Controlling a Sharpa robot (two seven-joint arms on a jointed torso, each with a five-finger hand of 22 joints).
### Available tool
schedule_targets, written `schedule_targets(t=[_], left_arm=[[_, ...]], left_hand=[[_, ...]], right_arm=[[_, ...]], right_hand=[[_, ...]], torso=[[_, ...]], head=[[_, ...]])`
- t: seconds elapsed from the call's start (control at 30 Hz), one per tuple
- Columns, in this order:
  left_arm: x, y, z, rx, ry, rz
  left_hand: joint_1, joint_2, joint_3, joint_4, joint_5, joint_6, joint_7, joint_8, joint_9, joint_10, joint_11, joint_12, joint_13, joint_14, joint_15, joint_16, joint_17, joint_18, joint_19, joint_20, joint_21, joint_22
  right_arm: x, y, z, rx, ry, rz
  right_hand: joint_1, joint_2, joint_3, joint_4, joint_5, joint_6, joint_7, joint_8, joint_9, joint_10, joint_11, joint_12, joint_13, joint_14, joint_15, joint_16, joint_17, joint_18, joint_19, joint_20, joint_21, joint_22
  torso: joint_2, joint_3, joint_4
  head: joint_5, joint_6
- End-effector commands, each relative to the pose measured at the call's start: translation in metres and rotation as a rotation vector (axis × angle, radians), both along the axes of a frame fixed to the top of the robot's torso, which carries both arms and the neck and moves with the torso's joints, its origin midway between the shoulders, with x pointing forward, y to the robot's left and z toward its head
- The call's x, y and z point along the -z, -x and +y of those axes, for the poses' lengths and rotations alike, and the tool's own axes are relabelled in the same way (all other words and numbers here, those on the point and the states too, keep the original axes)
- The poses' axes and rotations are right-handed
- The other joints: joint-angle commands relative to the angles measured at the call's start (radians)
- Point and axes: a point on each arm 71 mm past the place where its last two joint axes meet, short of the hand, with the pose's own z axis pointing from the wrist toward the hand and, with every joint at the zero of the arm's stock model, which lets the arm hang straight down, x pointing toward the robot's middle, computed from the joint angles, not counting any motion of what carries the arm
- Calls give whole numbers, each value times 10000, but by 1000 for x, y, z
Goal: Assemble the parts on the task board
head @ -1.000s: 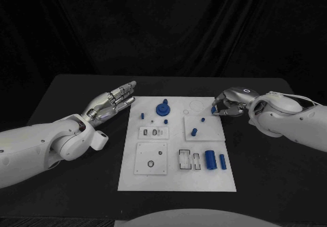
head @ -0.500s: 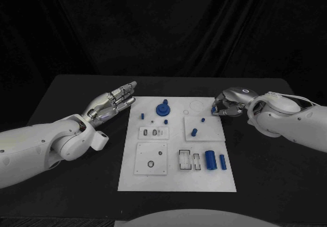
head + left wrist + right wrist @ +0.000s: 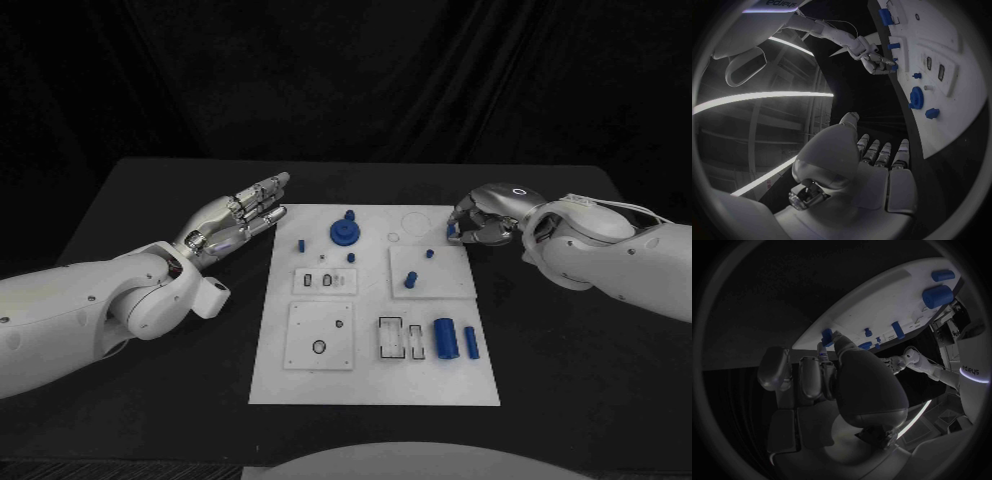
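Note:
The white task board [image 3: 375,385] lies in the middle of the table. On it are a blue round knobbed part [image 3: 345,232], a few small blue pegs [image 3: 411,279] and two blue cylinders [image 3: 446,338]. My right hand [image 3: 483,220] hovers at the board's far right edge with its fingers curled, pinching a small blue part [image 3: 451,232]. In the right wrist view that part [image 3: 826,336] sits at the thumb tip beside the board [image 3: 879,300]. My left hand [image 3: 238,215] is off the board's far left corner, fingers stretched out and apart, holding nothing.
The board [image 3: 961,65] has raised white blocks with slots [image 3: 389,338] and a ring recess [image 3: 317,347] in its near half. Black table [image 3: 577,380] surrounds it on all sides. My two forearms lie over the table's left and right parts.

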Motion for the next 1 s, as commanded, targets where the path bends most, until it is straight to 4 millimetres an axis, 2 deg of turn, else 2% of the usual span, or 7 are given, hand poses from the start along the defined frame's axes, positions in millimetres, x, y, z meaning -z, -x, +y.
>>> schedule_targets(t=[0.03,0.13,0.3,0.6,0.7,0.9,1.0], left_arm=[[0,1,-2,128,111,-34],[0,1,-2,133,112,-30],[0,1,-1,119,103,-21],[0,1,1,88,81,-1],[0,1,1,74,74,-2],[0,1,1,76,74,-5],[0,1,0,83,76,-7]], left_hand=[[72,-5,-12,-65,53,-38,19,16,3,-24,80,32,9,14,74,-36,-10,110,-10,54,65,13],[72,-5,-12,-65,53,-38,19,16,3,-24,80,32,9,14,74,-36,-10,110,-10,54,65,13],[72,-5,-12,-65,53,-38,19,16,3,-24,80,32,9,14,74,-36,-10,110,-10,54,65,13],[72,-5,-12,-65,53,-38,19,16,3,-24,80,32,9,14,74,-36,-10,110,-10,54,65,13],[72,-5,-12,-65,53,-38,19,16,3,-24,80,32,9,14,74,-36,-10,110,-10,54,65,13],[65,-4,0,-86,55,-49,8,12,1,-24,82,34,10,14,75,-36,-10,110,-7,56,67,14],[65,-4,0,-86,55,-49,8,12,1,-24,82,34,10,14,75,-36,-10,110,-7,56,67,14]], right_arm=[[-2,1,1,-76,-171,-331],[-3,1,2,-116,-270,-408],[-4,3,5,-207,-431,-555],[-10,15,21,-507,-911,-638],[-12,23,38,-910,-1178,-548],[-13,33,74,-1737,-1415,-228],[-13,37,93,-2159,-1472,-65]], right_hand=[[76,-8,51,-26,215,74,17,-8,56,127,42,36,701,485,1,-26,-11,174,59,9,-47,1251],[75,-5,86,-22,514,94,8,-34,125,126,35,37,699,485,-5,-25,-18,173,71,0,-50,1266],[71,-21,100,-21,650,111,6,-45,162,111,46,3,669,482,0,-39,-37,176,69,0,-80,1267],[46,-68,118,-8,883,143,11,-65,224,103,89,-19,648,471,25,-81,-87,178,70,12,-123,1270],[42,-85,129,-8,965,142,18,-80,242,104,115,-20,646,471,40,-83,-92,178,71,21,-135,1272],[76,-115,163,-41,1076,121,37,-115,263,127,145,28,685,481,63,-48,-62,176,81,37,-135,1282],[112,-124,191,-71,1114,115,48,-132,275,130,165,33,688,484,77,-44,-62,176,85,46,-142,1286]], torso=[[-2,0,2],[-4,-2,3],[-2,-2,4],[-5,-2,-4],[-9,-8,-20],[-8,-5,14],[-7,-7,1]], head=[[8,4],[13,6],[17,1],[134,-24],[176,-28],[165,-24],[179,-18]])
